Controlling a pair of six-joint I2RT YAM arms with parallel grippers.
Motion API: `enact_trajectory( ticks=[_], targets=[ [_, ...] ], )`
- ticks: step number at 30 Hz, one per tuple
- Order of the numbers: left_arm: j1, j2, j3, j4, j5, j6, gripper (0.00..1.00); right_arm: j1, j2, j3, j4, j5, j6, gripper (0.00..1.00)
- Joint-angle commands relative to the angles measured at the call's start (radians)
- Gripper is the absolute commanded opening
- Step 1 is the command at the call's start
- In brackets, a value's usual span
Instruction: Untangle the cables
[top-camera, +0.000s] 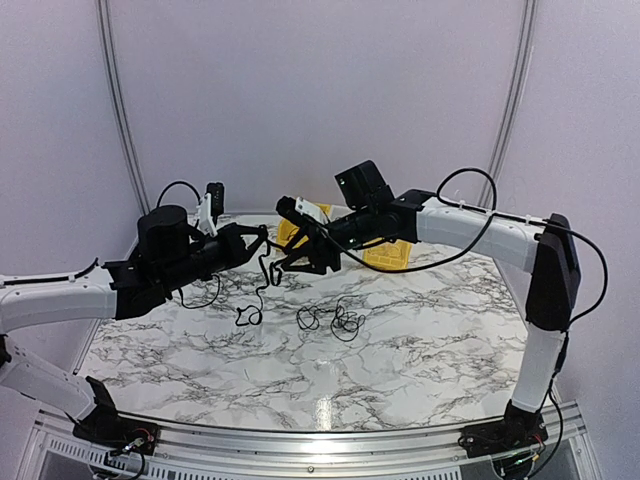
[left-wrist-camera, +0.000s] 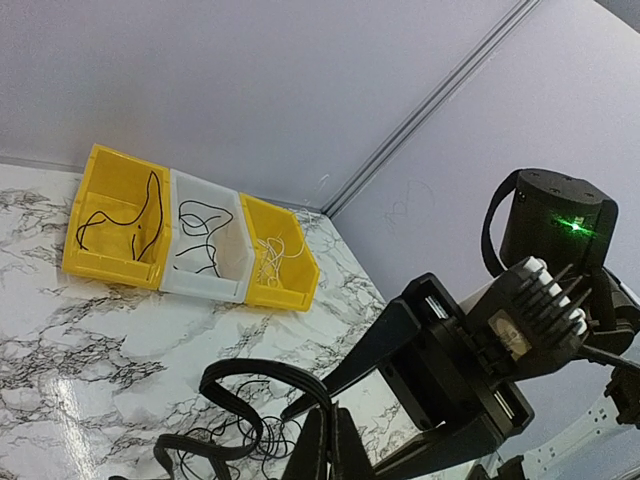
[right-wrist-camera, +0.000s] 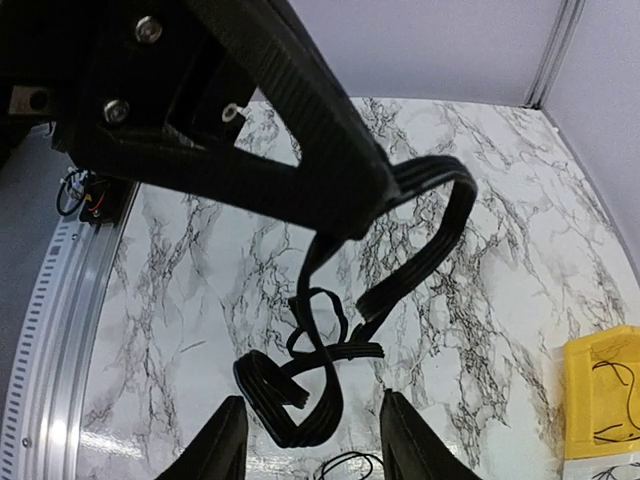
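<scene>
Seeing the cables (right-wrist-camera: 438, 240) hang soft, light and floppy from our tightly shut left gripper (left-wrist-camera: 327, 443) above the table (right-wrist-camera: 190, 300), we think our half-open, empty right gripper (right-wrist-camera: 315, 445) should pinch the low loop (right-wrist-camera: 290, 400).

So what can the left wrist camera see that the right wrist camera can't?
Only the left wrist view shows the yellow bin with a whitish cable and the green light on the right arm. Both wrist views show the metal rail along the table's edge. Both show the marble table, the flat black cable pinched by the left gripper, and the yellow bin with black cables.
</scene>
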Motion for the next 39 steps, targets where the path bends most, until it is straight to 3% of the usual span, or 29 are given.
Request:
enact_trajectory(
  ticks=[1, 3, 6, 13, 17, 18, 21, 26, 34, 37, 39],
  targets=[
    [-0.006, 0.008, -0.012, 0.042, 0.006, -0.004, 0.0, 0.006, 0.0, 0.044, 0.044, -0.063, 0.063, 0.52],
    [-0.005, 0.009, -0.013, 0.045, 0.033, -0.008, 0.0, 0.006, 0.001, 0.05, 0.053, -0.068, 0.08, 0.57],
    [-0.006, 0.008, -0.018, 0.05, 0.035, -0.011, 0.0, 0.006, 0.01, 0.068, 0.065, -0.072, 0.102, 0.56],
    [-0.007, -0.001, -0.05, 0.067, 0.033, -0.006, 0.0, 0.006, 0.025, 0.108, 0.052, -0.076, 0.133, 0.12],
    [-0.006, -0.008, -0.069, 0.066, 0.016, 0.019, 0.0, 0.006, 0.009, 0.092, 0.036, -0.079, 0.133, 0.01],
    [-0.006, -0.007, -0.076, 0.066, 0.015, 0.03, 0.04, 0.006, 0.005, 0.083, 0.034, -0.08, 0.133, 0.0],
    [-0.006, -0.019, -0.102, 0.065, -0.022, 0.058, 0.3, 0.006, -0.001, 0.063, 0.018, -0.083, 0.133, 0.0],
    [-0.007, -0.1, -0.197, 0.065, -0.065, 0.135, 0.5, 0.006, 0.005, 0.055, -0.022, -0.091, 0.13, 0.0],
    [-0.114, -0.14, -0.319, 0.094, -0.315, 0.461, 0.56, 0.006, 0.006, 0.012, -0.019, -0.137, 0.16, 0.0],
    [-0.115, -0.098, -0.312, 0.095, -0.344, 0.449, 0.55, 0.006, 0.01, 0.0, -0.018, -0.076, 0.134, 0.0],
    [-0.114, -0.075, -0.312, 0.093, -0.396, 0.379, 0.54, 0.006, 0.024, -0.006, -0.028, 0.044, 0.095, 0.04]
  ],
)
